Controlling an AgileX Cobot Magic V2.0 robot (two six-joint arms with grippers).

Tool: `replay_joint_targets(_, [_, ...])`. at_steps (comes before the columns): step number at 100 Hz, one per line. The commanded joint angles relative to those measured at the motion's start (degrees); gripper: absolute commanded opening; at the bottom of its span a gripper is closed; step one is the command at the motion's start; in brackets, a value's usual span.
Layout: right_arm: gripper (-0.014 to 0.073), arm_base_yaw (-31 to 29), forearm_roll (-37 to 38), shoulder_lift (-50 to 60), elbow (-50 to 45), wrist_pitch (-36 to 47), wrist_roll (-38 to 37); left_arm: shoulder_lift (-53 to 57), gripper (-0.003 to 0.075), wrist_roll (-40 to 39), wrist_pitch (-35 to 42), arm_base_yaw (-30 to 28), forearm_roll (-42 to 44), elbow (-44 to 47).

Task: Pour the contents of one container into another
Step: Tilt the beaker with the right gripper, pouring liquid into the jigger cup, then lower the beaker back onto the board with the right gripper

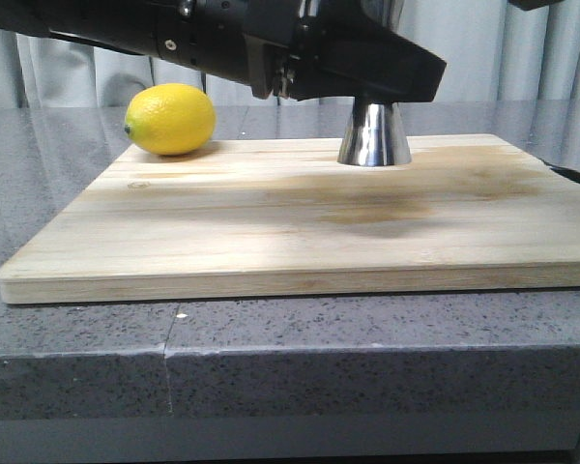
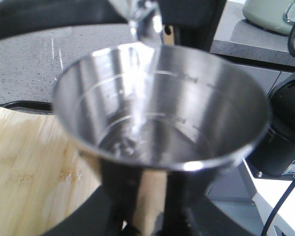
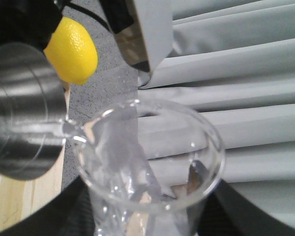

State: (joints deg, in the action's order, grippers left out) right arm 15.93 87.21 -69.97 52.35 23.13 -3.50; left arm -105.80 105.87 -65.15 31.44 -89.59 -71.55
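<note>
A steel measuring cup (image 1: 374, 133) is held above the wooden board (image 1: 300, 222), its top hidden behind a black arm. In the left wrist view my left gripper (image 2: 147, 196) is shut on the narrow lower part of this steel cup (image 2: 187, 113). A thin clear stream (image 2: 137, 93) falls into it, and liquid lies in its bottom. My right gripper (image 3: 147, 219) is shut on a clear glass (image 3: 147, 162), which is tilted. The glass's spout (image 3: 71, 129) rests at the steel cup's rim (image 3: 19, 128).
A yellow lemon (image 1: 170, 119) lies on the board's far left corner. The board sits on a grey stone counter (image 1: 271, 338). A pale green appliance (image 2: 270, 14), a black device (image 2: 290, 128) and cables stand off the counter's side. Grey curtains (image 3: 236, 73) hang behind.
</note>
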Motion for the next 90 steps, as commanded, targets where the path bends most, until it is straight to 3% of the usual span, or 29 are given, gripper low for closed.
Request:
replay_joint_targets(1, [0.0237,0.0,-1.3,1.8,2.2,0.0,0.8,2.8,-0.0019,-0.1,-3.2,0.4,-4.0,-1.7])
replay_joint_targets(90, [0.0237,0.0,-1.2,1.8,2.2,0.1,2.3,2.8,-0.0019,-0.1,-3.2,0.4,-4.0,-1.7])
